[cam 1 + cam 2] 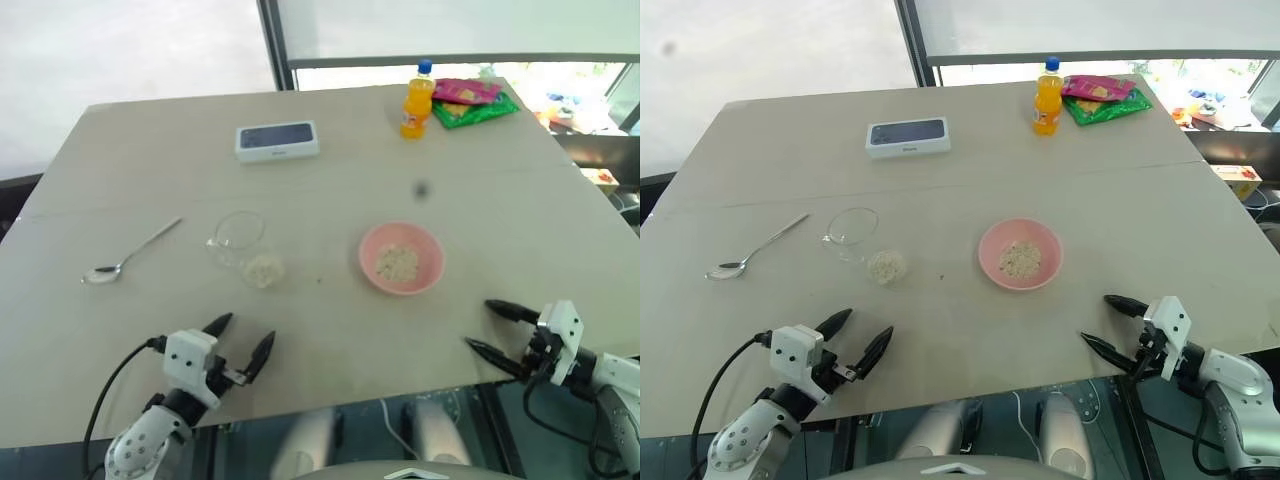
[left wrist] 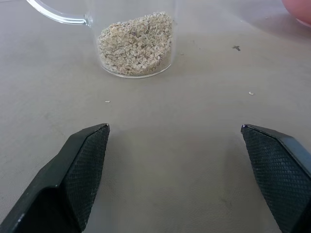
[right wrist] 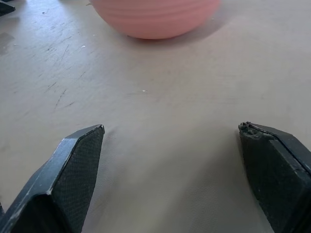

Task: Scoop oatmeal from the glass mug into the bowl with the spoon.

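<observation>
Since nothing is held, we read this as a rest pose:
Spoon (image 1: pixel 130 252): far left, untouched.
Left gripper (image 1: pixel 240 343): spread wide, empty, facing the glass mug (image 1: pixel 245 245) with oatmeal (image 2: pixel 136 42).
Bowl (image 1: pixel 428 280): right of mug, some oats inside.
Right gripper (image 1: pixel 492 328): splayed, empty, near the bowl.

Bright, even daylight; soft shadows

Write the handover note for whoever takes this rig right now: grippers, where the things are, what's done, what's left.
Left gripper: open, empty, near the table's front edge, facing the glass mug.
Right gripper: open, empty, facing the bowl.
Spoon: flat on the table, to the mug's left, untouched.
Oatmeal: some in the mug's bottom, some already in the bowl.
Left: pick up the spoon and scoop more across.
</observation>
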Action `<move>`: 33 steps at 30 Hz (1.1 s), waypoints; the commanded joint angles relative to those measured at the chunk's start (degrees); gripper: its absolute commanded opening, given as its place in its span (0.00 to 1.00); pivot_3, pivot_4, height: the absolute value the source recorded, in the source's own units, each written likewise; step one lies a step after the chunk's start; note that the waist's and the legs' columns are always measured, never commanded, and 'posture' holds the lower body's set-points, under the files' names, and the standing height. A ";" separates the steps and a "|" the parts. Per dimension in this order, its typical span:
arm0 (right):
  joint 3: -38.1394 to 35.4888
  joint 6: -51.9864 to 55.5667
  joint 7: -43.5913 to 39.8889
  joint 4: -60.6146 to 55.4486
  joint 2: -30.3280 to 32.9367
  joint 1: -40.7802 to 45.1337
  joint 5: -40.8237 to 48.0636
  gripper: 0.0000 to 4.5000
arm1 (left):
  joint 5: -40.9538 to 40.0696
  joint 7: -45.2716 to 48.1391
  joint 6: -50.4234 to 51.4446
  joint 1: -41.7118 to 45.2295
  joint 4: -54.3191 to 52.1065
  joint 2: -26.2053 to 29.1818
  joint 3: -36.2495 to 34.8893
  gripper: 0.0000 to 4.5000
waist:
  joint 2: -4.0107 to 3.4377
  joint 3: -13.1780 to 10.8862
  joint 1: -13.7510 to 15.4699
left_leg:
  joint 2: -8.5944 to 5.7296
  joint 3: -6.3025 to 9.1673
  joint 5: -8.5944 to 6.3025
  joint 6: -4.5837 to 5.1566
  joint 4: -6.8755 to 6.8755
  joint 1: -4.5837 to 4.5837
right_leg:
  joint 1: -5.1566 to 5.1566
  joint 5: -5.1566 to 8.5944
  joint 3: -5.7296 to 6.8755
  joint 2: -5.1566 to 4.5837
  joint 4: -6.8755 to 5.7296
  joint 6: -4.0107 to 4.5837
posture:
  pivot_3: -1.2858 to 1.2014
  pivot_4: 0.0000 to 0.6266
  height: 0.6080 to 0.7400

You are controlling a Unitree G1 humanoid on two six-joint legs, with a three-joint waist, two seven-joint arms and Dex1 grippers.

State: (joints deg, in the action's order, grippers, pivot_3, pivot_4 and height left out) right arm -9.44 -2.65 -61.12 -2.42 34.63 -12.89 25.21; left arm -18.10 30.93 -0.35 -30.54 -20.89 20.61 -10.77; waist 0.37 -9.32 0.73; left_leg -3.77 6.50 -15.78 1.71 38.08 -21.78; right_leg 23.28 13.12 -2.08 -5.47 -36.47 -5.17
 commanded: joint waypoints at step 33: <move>0.19 3.04 -3.83 -4.55 1.95 1.53 3.69 0.99 | 4.23 -6.34 2.51 1.43 -0.06 -1.66 -0.90 1.00 | -0.17 0.04 0.02 | -0.01 -0.01 0.00 0.00 0.01 0.01 | 0.00 -0.02 -0.01 0.01 -0.01 -0.02 | 0.52 0.24 1.00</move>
State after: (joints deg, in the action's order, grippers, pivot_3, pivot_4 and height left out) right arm -8.69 -1.18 -63.73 -2.66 35.28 -11.39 26.29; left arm -15.37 26.99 0.41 -29.05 -20.64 19.00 -10.69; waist 0.20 -9.28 0.75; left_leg -3.78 6.49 -15.78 1.71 38.09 -21.76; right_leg 23.28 13.09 -2.09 -5.47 -36.48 -5.19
